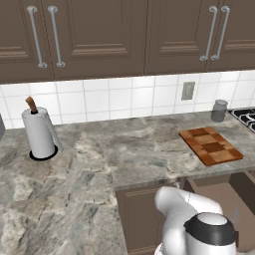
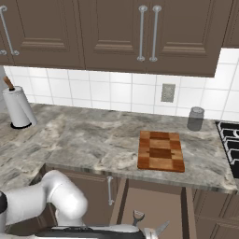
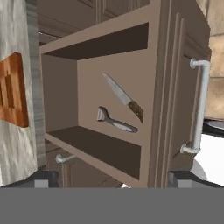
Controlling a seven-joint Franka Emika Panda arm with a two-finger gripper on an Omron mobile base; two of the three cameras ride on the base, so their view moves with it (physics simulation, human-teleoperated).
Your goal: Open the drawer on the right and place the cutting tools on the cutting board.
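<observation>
We see the drawer [image 3: 109,109] pulled open, with a knife [image 3: 123,97] and a peeler [image 3: 114,122] lying apart inside. Above it, the checkered cutting board [image 2: 160,151] sits on the marbled grey counter [image 2: 88,140] beneath white backsplash tiles [image 2: 107,91]. Our tool [image 3: 112,177] stands wide, holding nothing.

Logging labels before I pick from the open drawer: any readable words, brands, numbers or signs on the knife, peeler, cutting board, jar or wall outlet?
None readable.
Knife: plain blade, no mark.
Peeler: no mark.
Cutting board: checker blocks, no text.
Jar: plain grey, no label.
Wall outlet: blank plate.
Paper towel roll: no print.
</observation>
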